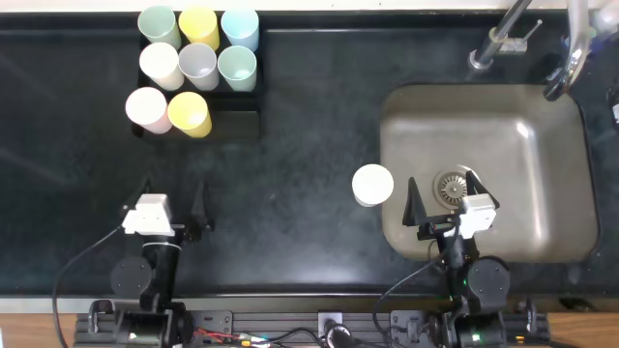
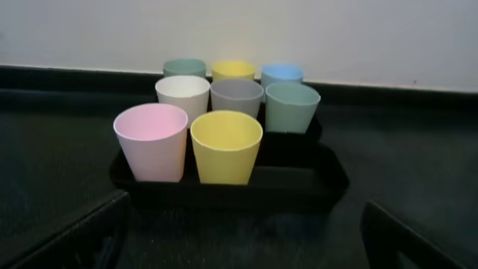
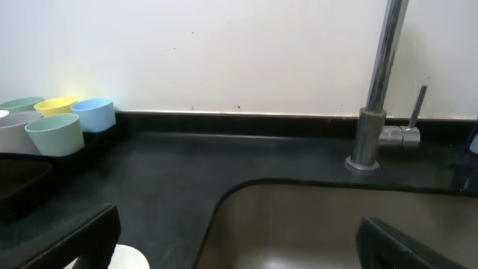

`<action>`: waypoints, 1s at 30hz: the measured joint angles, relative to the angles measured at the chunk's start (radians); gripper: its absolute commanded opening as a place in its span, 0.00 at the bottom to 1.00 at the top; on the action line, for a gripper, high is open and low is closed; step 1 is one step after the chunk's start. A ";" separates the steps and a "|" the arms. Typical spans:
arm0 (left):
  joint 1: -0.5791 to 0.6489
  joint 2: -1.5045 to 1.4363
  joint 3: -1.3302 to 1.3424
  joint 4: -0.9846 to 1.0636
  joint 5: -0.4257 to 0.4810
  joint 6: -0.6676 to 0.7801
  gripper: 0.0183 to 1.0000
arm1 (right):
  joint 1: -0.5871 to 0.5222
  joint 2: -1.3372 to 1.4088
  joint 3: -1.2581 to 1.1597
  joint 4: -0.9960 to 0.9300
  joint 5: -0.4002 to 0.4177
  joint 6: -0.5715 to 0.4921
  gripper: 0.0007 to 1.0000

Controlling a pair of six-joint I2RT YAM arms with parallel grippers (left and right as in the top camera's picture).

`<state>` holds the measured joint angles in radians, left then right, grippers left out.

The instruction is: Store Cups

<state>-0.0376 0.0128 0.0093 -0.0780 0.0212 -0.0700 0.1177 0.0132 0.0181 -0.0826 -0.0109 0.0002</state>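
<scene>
Upper left of the top view, a black tray holds eight cups in three rows: green, yellow, blue; white, grey, green; pink, yellow. Its lower right slot is vacant. Below it the left gripper hangs over the dark counter, fingers spread and holding nothing. At centre a lone white cup sits on the counter just beside the sink, well apart from the tray. The right gripper, likewise released and empty, hangs right of it over the basin's left side. The cup looks light, thin-walled and easily tipped; pinching its wall near the rim seems safest
</scene>
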 measured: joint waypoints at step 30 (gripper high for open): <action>0.000 0.000 0.000 0.000 0.006 0.022 1.00 | 0.000 0.000 0.000 0.000 0.012 -0.005 1.00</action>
<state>-0.0376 0.0128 0.0093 -0.0780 0.0273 -0.0479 0.1177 0.0128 0.0181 -0.0826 0.0010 -0.0051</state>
